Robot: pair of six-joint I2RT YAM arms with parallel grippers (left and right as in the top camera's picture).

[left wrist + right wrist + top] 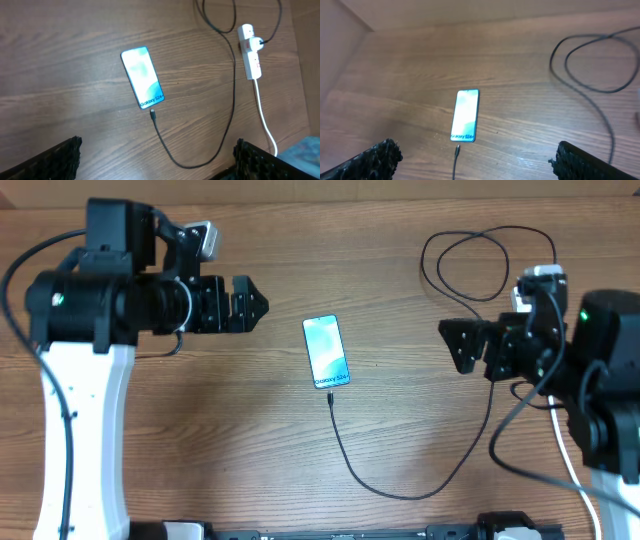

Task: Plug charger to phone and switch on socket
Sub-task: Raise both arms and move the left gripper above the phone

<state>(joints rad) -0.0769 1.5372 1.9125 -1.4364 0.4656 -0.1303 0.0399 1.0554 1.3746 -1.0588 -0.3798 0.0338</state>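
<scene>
Both sets of fingers spread wide, empty. My left gripper [255, 304] & right gripper [456, 346] hover either side of the phone [326, 351], which lies flat mid-table w/ screen lit. Charger [153, 115] tip sits just beside its bottom edge, not in. Risks: the thin tip slips my pinch, I shove the phone askew, or the slack cable snags my right arm nr the socket [250, 52].

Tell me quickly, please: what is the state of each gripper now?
Left gripper: open, holding nothing.
Right gripper: open, holding nothing.
</scene>
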